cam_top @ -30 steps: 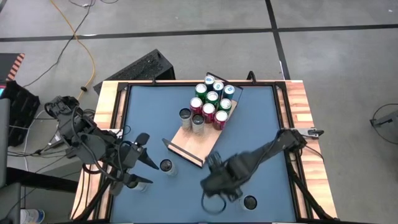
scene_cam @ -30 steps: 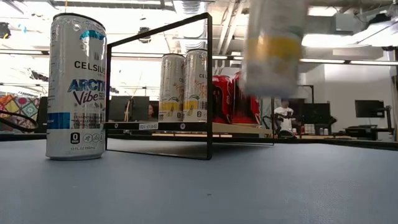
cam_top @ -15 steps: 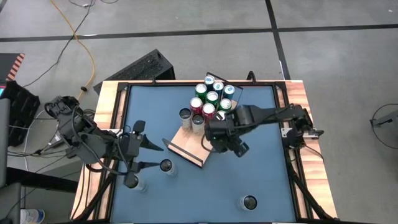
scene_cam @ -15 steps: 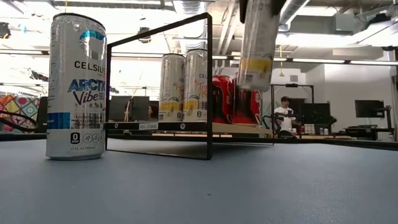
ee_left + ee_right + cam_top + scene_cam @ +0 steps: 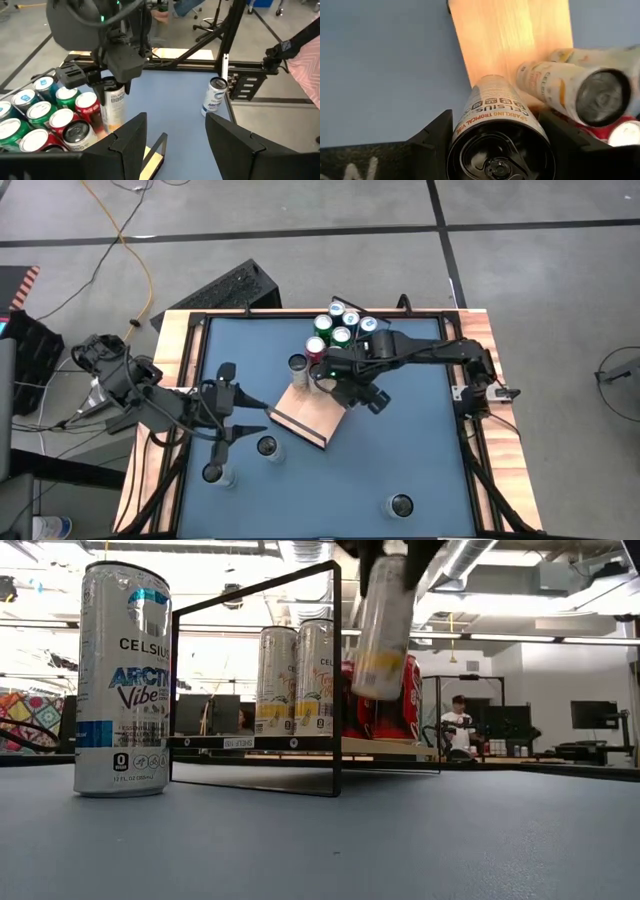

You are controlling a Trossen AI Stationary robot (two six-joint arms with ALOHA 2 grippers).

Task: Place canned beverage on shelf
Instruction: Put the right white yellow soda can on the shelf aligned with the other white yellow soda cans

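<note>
My right gripper [image 5: 345, 385] is shut on a white-and-yellow canned beverage [image 5: 383, 630], which hangs over the shelf [image 5: 310, 412], a light-wood board with a thin black wire rail [image 5: 335, 680]. Several cans [image 5: 340, 335] with green, red and blue tops stand upright on the shelf's far part. Two white-and-yellow cans [image 5: 308, 370] stand beside them. My left gripper [image 5: 175, 145] is open near the table's left edge, pointing at the shelf with nothing between its fingers. My right gripper pinches the can's upper wall [image 5: 115, 91], just under the top rim, between its two fingers [image 5: 432, 145], one on each side. The fingers come from above, pointing down. The can hangs below them, slightly tilted, its bottom clear of the wood board.
Three loose cans stand on the blue table: one [image 5: 267, 447] by my left gripper, one [image 5: 212, 473] at the near left, one [image 5: 401, 506] at the near right. A wooden rim [image 5: 180, 340] runs round the table. People sit in the room behind.
My right gripper has carried the can from the table's near side toward the far edge, over the shelf, rolling its wrist on the way; the can stays lifted and hangs tilted. My left gripper has turned toward the shelf.
</note>
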